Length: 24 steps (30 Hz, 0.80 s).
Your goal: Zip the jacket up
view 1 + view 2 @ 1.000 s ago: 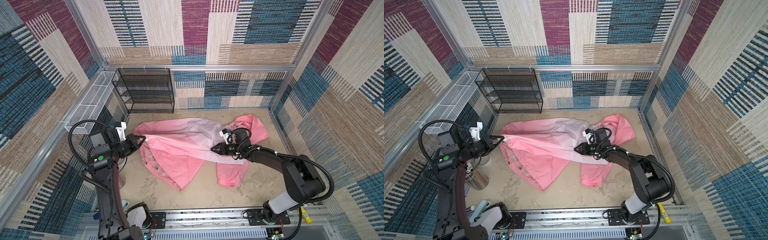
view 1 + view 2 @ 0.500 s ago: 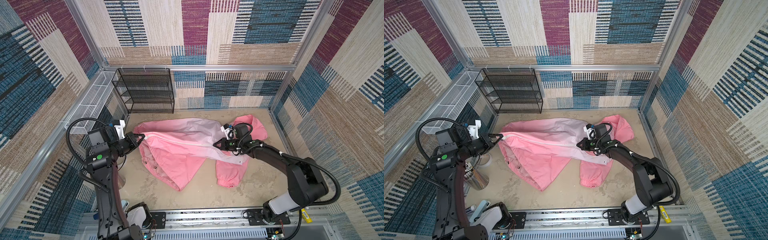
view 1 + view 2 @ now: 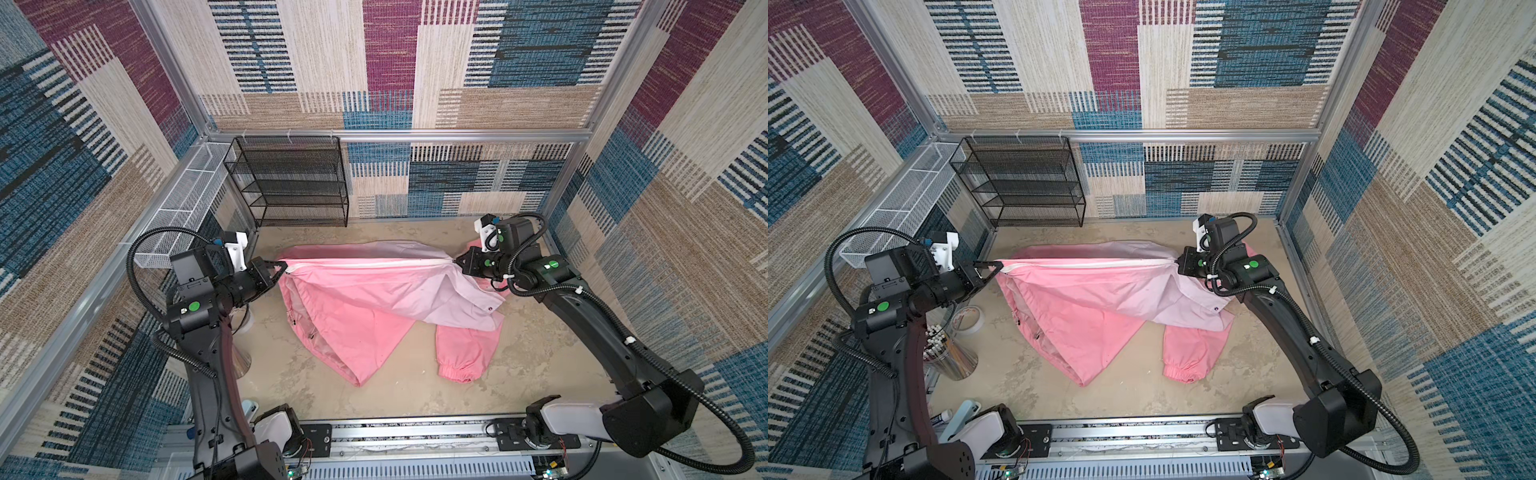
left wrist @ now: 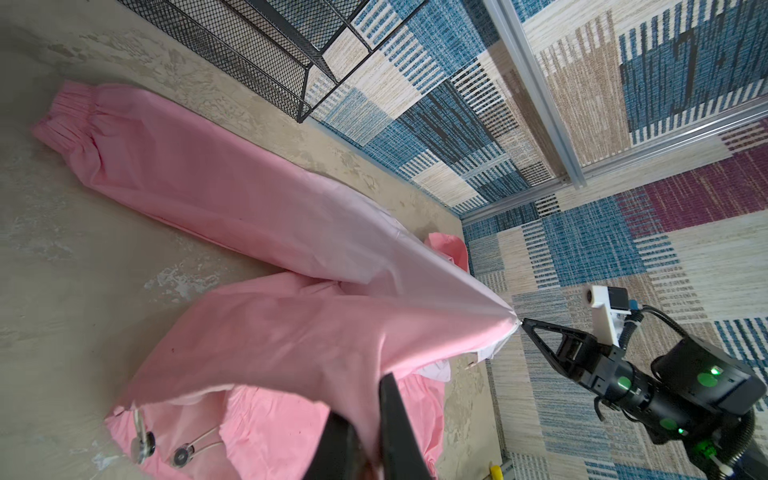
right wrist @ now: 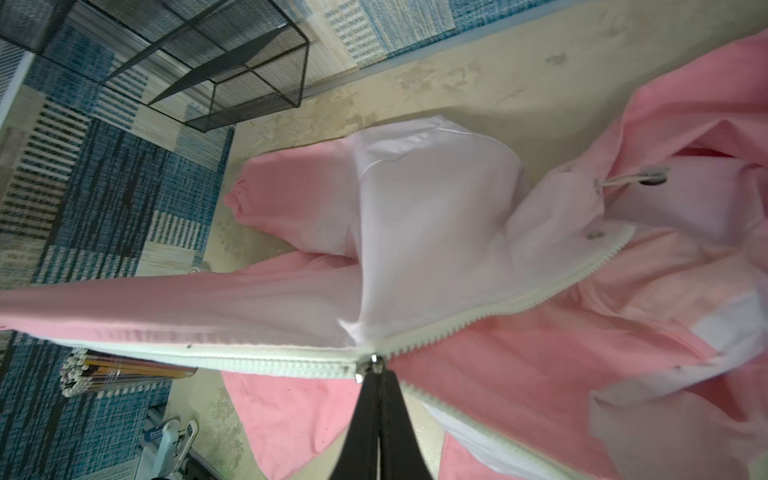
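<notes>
The pink jacket (image 3: 365, 303) hangs stretched between my two grippers in both top views, its lower folds and one sleeve (image 3: 465, 353) resting on the floor. My left gripper (image 3: 283, 266) (image 3: 999, 264) is shut on the hem end of the white zipper (image 3: 365, 264); in the left wrist view pink cloth is pinched between its fingers (image 4: 390, 399). My right gripper (image 3: 458, 262) (image 3: 1177, 261) is shut on the metal zipper pull (image 5: 373, 366) near the paler chest. The zipper is joined (image 5: 270, 363) on one side of the pull, while open teeth (image 5: 540, 291) spread on the other.
A black mesh shelf (image 3: 291, 183) stands at the back wall and a white wire basket (image 3: 187, 199) runs along the left wall. A cup of pens (image 3: 951, 353) and a tape roll (image 3: 968, 320) sit by the left arm's base. The front rail (image 3: 415, 432) borders the floor.
My right gripper has closed on the zipper pull and moved right and back, away from the left gripper. The zipper line has lifted and pulled taut. The left gripper has stayed put.
</notes>
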Each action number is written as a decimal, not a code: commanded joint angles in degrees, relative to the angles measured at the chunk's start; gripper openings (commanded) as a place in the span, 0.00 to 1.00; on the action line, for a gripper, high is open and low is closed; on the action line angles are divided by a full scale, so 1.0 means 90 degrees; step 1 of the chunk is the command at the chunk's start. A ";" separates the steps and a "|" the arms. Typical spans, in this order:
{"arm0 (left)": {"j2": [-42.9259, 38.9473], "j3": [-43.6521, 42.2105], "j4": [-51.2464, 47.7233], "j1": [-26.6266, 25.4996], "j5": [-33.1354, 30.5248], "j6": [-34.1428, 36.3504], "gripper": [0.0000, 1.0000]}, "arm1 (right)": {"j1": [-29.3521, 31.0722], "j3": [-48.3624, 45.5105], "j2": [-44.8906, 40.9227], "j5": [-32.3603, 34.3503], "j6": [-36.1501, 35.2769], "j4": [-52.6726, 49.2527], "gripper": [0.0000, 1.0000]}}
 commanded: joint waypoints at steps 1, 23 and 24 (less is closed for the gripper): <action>0.0071 0.0153 -0.0104 0.0334 -0.0325 0.0488 0.00 | -0.0275 -0.0297 -0.0049 0.0754 0.0001 -0.0238 0.00; 0.0268 -0.0516 0.0137 0.0615 -0.0061 0.0529 0.00 | -0.1226 -0.0882 -0.0348 0.2928 -0.0089 0.0128 0.00; 0.0276 -0.0612 0.0137 0.0570 -0.0060 0.0533 0.00 | -0.1255 -0.0965 -0.0348 0.2879 -0.0094 0.0185 0.00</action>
